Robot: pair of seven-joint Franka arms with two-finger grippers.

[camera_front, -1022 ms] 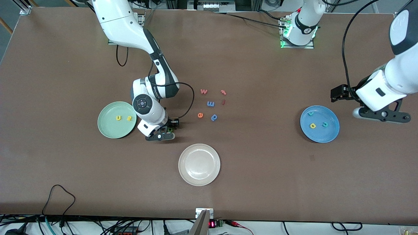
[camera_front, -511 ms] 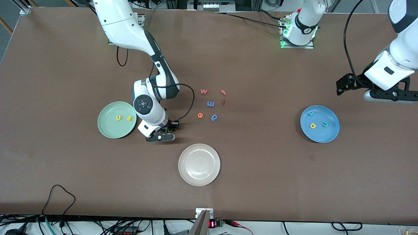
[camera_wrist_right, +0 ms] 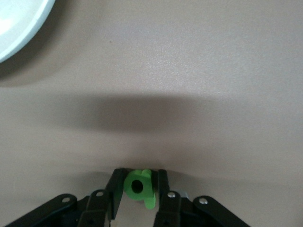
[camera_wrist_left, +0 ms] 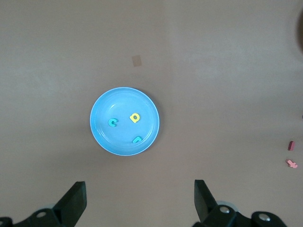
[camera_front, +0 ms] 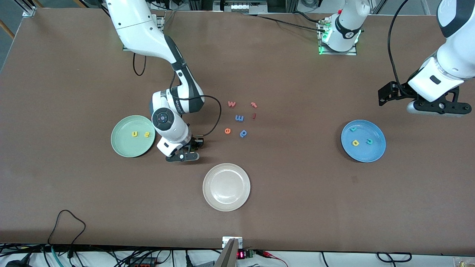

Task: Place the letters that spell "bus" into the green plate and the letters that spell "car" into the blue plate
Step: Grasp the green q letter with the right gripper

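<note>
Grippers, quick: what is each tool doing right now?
Left tool: open, empty, up over the table by the round sky-blue plate.
Right tool: shut on the small green foam letter, down at the table.

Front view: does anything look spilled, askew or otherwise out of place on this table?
Nothing stands out. The green plate holds two yellow letters, the blue plate three, and the right hand pinches the green letter on the table beside the green plate.

**Readable marks: foam letters only**

You can read "w" (camera_front: pixel 231 104), "m" (camera_front: pixel 239 118), "e" (camera_front: pixel 227 130) at centre frame on the surface, and "u" (camera_front: pixel 135 134) in the green plate (camera_front: pixel 119 146) at left. The arm's printing is too small for you to read.
</note>
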